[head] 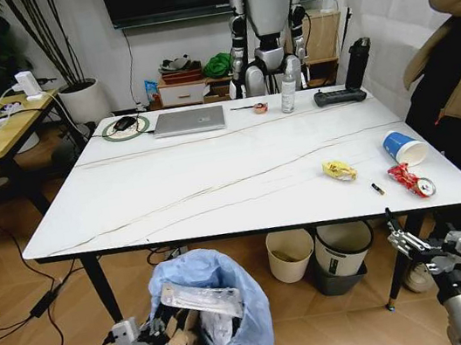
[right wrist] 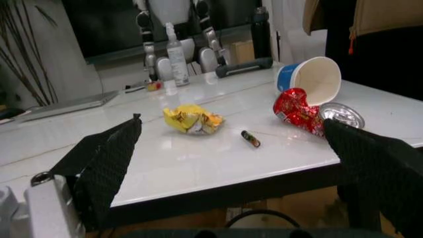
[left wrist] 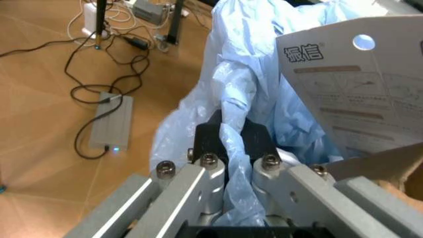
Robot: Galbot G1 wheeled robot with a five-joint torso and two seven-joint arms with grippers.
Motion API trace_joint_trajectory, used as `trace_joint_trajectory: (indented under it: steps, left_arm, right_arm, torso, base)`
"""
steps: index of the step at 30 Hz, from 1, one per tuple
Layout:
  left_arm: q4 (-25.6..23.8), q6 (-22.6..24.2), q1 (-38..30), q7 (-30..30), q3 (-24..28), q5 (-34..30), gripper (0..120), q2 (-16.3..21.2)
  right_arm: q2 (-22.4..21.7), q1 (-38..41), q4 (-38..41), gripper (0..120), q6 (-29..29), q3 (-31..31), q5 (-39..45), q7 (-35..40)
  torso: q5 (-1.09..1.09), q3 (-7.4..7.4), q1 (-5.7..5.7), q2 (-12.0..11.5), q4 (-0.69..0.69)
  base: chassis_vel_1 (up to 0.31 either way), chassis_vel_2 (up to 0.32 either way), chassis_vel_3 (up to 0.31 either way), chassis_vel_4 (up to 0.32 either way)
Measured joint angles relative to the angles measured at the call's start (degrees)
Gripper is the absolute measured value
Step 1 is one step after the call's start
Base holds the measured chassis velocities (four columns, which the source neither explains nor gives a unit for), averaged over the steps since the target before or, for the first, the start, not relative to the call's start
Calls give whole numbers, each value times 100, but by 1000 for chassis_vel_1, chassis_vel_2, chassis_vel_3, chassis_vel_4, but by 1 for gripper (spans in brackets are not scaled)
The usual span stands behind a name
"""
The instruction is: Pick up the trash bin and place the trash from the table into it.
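The left end effector [left wrist: 228,148] was clamped on a bunched fold of the light-blue bag lining the trash bin [head: 215,317], which hung low at the robot's left, in front of the desk [head: 215,184] and below its near edge. Cardboard and a clear tray already sat inside the bin. The right end effector [right wrist: 231,163] stood with its fingers spread wide and empty, just short of the desk's near right edge, facing the remaining trash: a yellow wrapper [head: 339,171], a crushed red can [head: 406,178], a blue paper cup [head: 403,147] lying on its side and a small dark item [head: 377,188] (possibly a battery, too small to tell).

To do this step well, I judged the right arm should take the yellow wrapper first, as it lay clear of the others, closing on its crumpled bulk rather than a loose corner. The bin's mouth would need to stay upright and open toward the right arm, since the grip was on thin film only.

The cardboard in the bin bore two large Chinese characters, seemingly "振信"; the smaller print was unreadable.
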Motion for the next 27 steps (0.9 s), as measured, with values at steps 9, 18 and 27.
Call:
trace_joint_trajectory:
  steps: [9, 18, 27]
  left_arm:
    - [13, -29, 180, 52, -43, -4, 0, -32]
    - [-40, -63, 249, 75, -77, 17, 0, -66]
    - [-87, -74, 277, 82, -83, 50, 0, -87]
  right_arm:
    - [4, -2, -5, 100, 20, 14, 71, -83]
    - [-10, 12, -14, 100, 22, 20, 117, -146]
    - [-9, 24, -19, 100, 42, 21, 189, -210]
  torso:
    - [1, 0, 0, 0, 2]
    - [1, 0, 0, 0, 2]
    - [1, 0, 0, 0, 2]
  base:
    - [0, 0, 0, 0]
    - [0, 0, 0, 0]
    - [0, 0, 0, 0]
